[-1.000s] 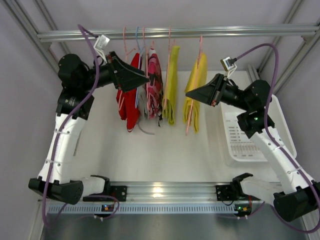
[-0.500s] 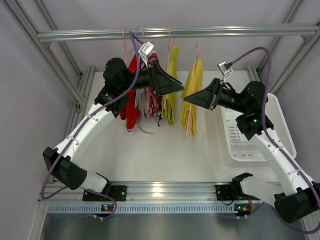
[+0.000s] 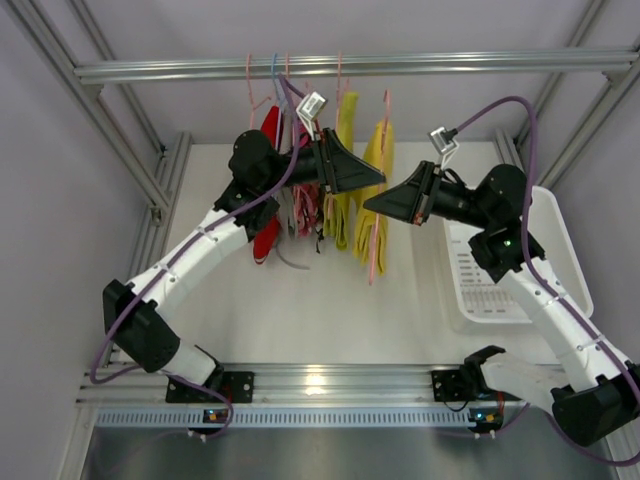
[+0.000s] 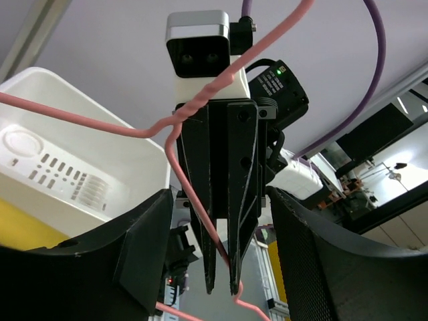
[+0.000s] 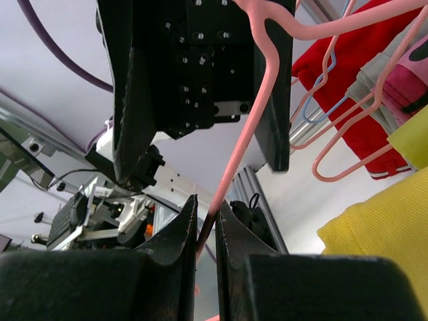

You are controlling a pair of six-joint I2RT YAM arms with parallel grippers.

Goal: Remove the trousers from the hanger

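Observation:
The bright yellow trousers [image 3: 378, 152] hang folded on a pink wire hanger [image 3: 372, 262] held off the top rail [image 3: 450, 65]. The duller yellow-green trousers [image 3: 341, 222] hang just to their left. My right gripper [image 3: 367, 206] is shut on the pink hanger's wire [image 5: 249, 127], pinching it between its fingertips [image 5: 207, 224]. My left gripper [image 3: 378, 180] faces it from the left, open. In the left wrist view its jaws [image 4: 221, 267] stand on either side of the right gripper's fingers and the wire. Yellow cloth [image 5: 381, 227] shows low on the right in the right wrist view.
A red garment [image 3: 262, 240] and a pink patterned garment [image 3: 305, 215] hang on hangers further left on the top rail. A white slotted basket [image 3: 500, 270] sits on the table at the right, under the right arm. Frame posts stand at both sides.
My left arm has swung right from the red garment to the bright yellow trousers' hanger, and its jaws have narrowed. The right gripper, still holding the hanger, has edged left.

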